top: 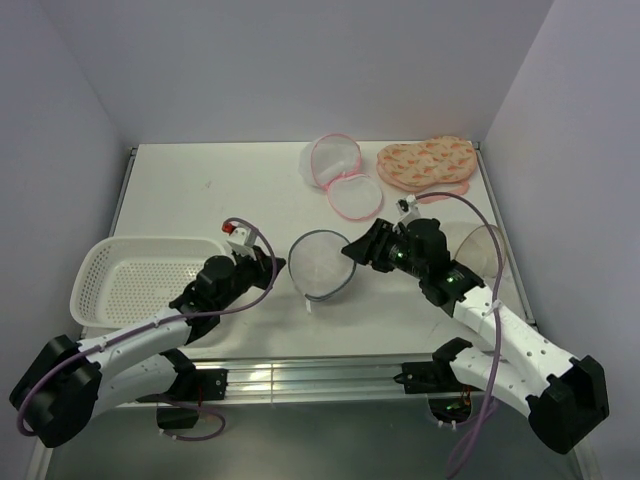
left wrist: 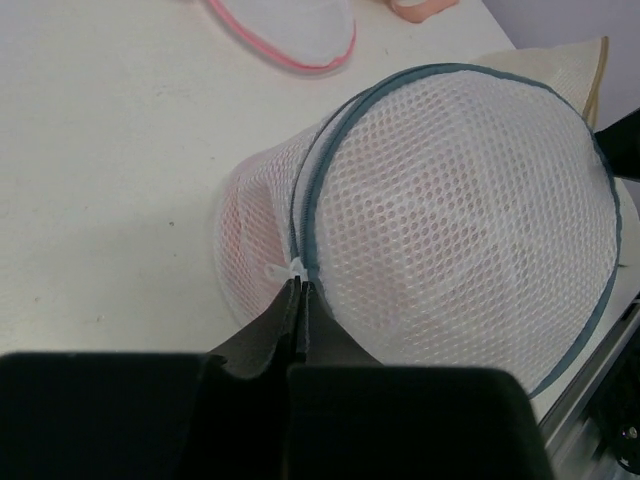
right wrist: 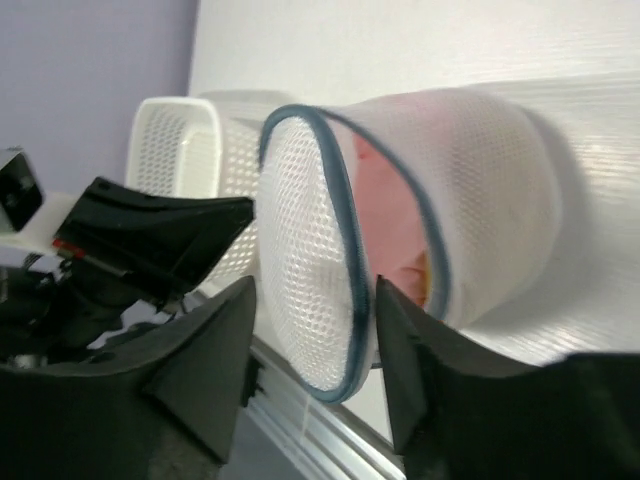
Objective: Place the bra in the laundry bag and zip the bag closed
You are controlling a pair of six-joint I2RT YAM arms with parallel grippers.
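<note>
The laundry bag point(top: 320, 265), white mesh with a grey zip rim, lies on its side at the table's middle front. It also shows in the left wrist view point(left wrist: 460, 200) and the right wrist view point(right wrist: 490, 180). The pink bra point(right wrist: 385, 200) shows inside it through a gap between the two rims. My left gripper point(left wrist: 302, 285) is shut on the white zip pull point(left wrist: 296, 268) at the rim; in the top view it point(top: 272, 268) sits at the bag's left edge. My right gripper point(top: 352, 250) is open, its fingers either side of the near dome point(right wrist: 315, 300).
A pink-rimmed mesh bag point(top: 345, 175) lies open at the back; its edge also shows in the left wrist view point(left wrist: 290, 30). A peach patterned padded piece point(top: 425, 160) is beside it. A white basket point(top: 140, 275) stands front left. A pale see-through dome point(top: 485, 250) sits right of the right arm.
</note>
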